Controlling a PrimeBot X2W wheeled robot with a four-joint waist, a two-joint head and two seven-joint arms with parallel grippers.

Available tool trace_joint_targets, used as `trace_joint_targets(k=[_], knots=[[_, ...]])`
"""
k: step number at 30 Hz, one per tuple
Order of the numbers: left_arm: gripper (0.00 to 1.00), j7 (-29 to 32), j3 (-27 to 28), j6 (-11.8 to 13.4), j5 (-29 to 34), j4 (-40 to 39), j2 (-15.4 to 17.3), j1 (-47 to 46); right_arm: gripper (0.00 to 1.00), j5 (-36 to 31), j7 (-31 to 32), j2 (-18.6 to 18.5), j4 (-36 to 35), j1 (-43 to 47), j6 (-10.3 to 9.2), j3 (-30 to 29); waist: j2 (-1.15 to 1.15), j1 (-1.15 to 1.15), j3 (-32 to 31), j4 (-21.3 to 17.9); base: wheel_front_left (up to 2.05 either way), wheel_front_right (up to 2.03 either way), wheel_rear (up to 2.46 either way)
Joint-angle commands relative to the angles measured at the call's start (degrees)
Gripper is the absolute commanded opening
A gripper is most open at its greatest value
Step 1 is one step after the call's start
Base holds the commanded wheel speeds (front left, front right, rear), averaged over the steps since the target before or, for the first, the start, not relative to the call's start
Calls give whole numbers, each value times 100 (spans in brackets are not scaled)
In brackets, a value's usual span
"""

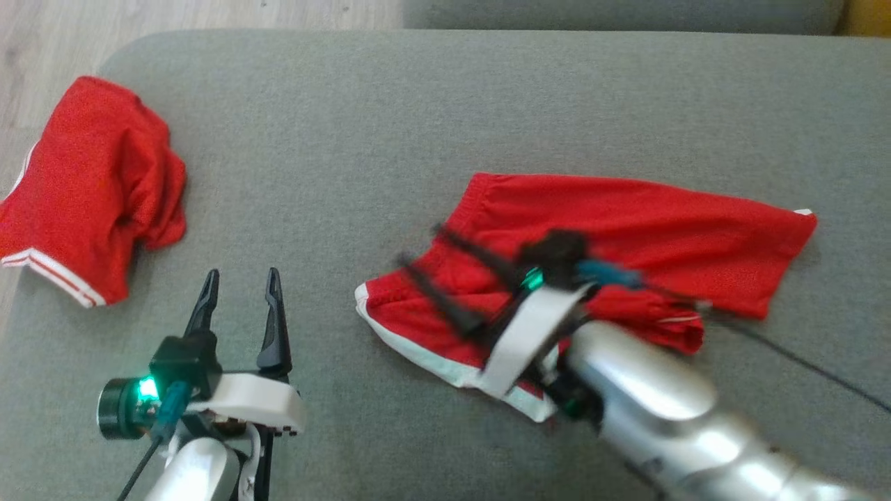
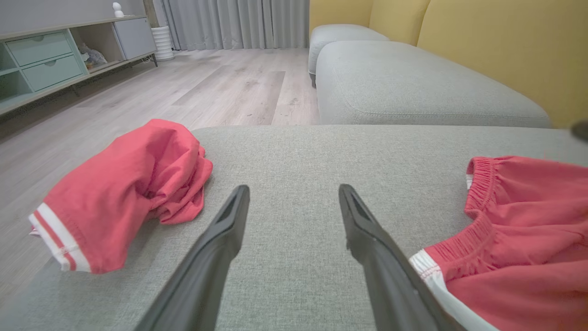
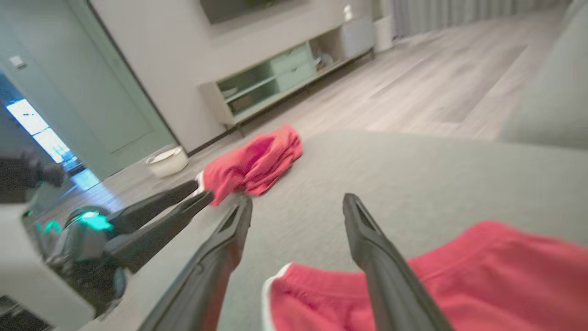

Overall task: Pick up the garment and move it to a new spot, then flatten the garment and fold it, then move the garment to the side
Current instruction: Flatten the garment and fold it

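The garment point(image 1: 661, 216), a pair of red shorts with white trim, lies folded on the grey cushion point(image 1: 348, 139) right of centre. It also shows in the left wrist view point(image 2: 528, 239) and the right wrist view point(image 3: 482, 266). My right gripper point(image 1: 418, 245) hovers blurred over the garment's left end. Its fingers stand apart with nothing between them point(image 3: 297, 197), so it is open. My left gripper point(image 1: 243, 275) is open over bare cushion at the lower left point(image 2: 294, 188), apart from both red pieces.
A second red garment point(image 1: 97, 188) lies crumpled at the cushion's left edge point(image 2: 124, 193), beside the wood floor point(image 1: 42, 42). Another grey cushion point(image 2: 413, 82) and a yellow backrest point(image 2: 505, 46) lie beyond. A dark cable point(image 1: 800, 355) trails from my right wrist.
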Motion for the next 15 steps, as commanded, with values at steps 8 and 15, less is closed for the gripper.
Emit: trace_joint_targets(k=[8,15], knots=[[100,-1,232,96,-22,-265,232,-32,100,-811,-507,-776,-710,502,-4,-2189,0,0,-242,-271,0,0,0],[100,105,197,132,-17,-401,325,81,100,-1692,46,-835,-1622,1937,-4,-4327,0,0,-403,-378,0,0,0]])
